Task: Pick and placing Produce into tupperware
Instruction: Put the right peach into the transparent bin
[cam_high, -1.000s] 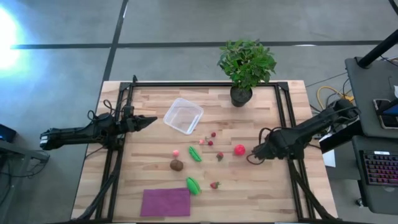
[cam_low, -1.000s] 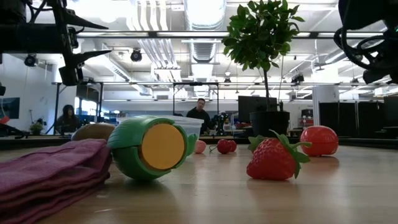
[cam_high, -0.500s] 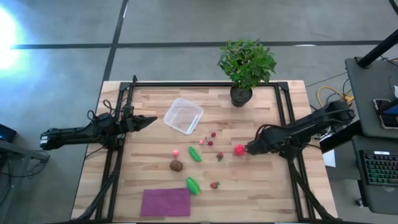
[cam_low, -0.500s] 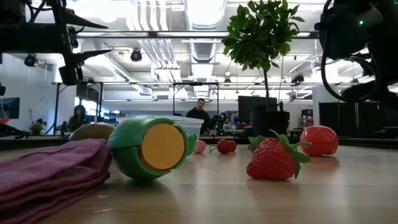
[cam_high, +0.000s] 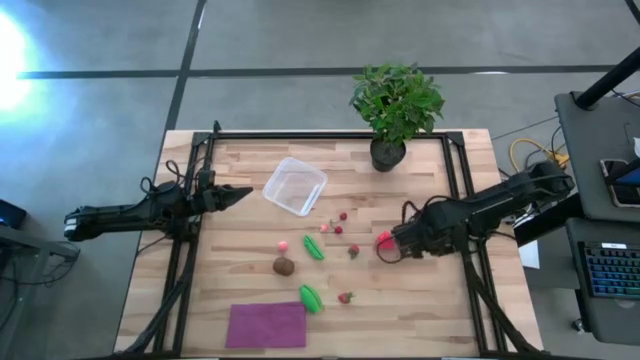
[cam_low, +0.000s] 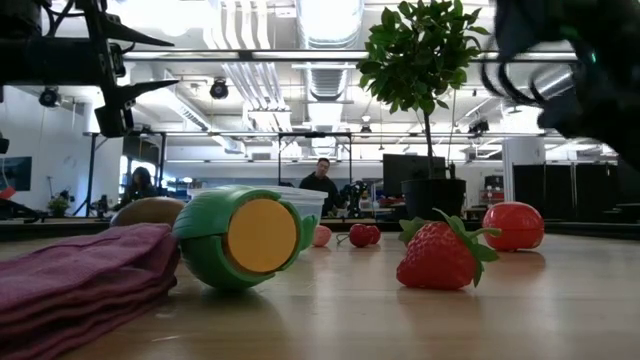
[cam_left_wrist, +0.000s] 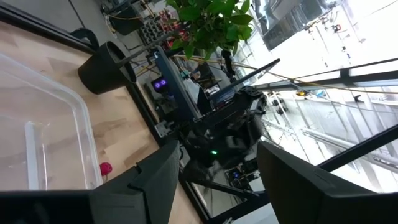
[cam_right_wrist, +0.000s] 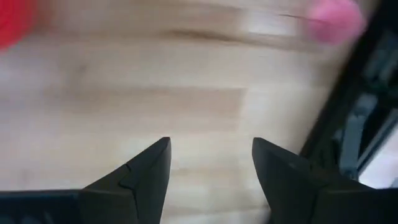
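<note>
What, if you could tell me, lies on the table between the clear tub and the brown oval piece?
In the high view, the tupperware and the brown oval have only a tiny pink bit between them, close to the oval; otherwise bare wood.

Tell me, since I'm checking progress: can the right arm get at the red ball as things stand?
Probably yes. The right gripper sits right beside the red ball, fingers open with nothing between them, and a small strawberry lies near it.

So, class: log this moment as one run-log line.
right gripper: open, at red ball | left gripper: open, waiting | tupperware: empty
</note>
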